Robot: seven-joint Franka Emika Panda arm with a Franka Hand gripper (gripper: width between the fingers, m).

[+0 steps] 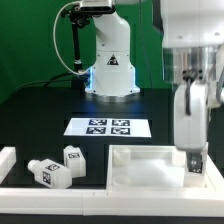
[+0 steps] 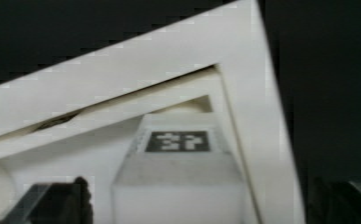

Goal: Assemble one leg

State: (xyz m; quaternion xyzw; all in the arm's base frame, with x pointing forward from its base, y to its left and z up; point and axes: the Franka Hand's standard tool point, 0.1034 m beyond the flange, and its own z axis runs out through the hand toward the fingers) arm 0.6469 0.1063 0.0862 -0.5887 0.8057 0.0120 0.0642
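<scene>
Two legs lie on their sides at the exterior view's left, well apart from the gripper, which hangs at the right over the square panel. Its fingers look apart, with a leg between them.

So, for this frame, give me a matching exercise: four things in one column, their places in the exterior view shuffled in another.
Things:
1. marker board
2. loose legs
3. white panel
4. gripper

Places:
A. lower left, on the table
B. at the right, low over the panel
C. centre, flat before the arm's base
D. lower right, rim raised

Pairs: 1-C, 2-A, 3-D, 4-B
</scene>
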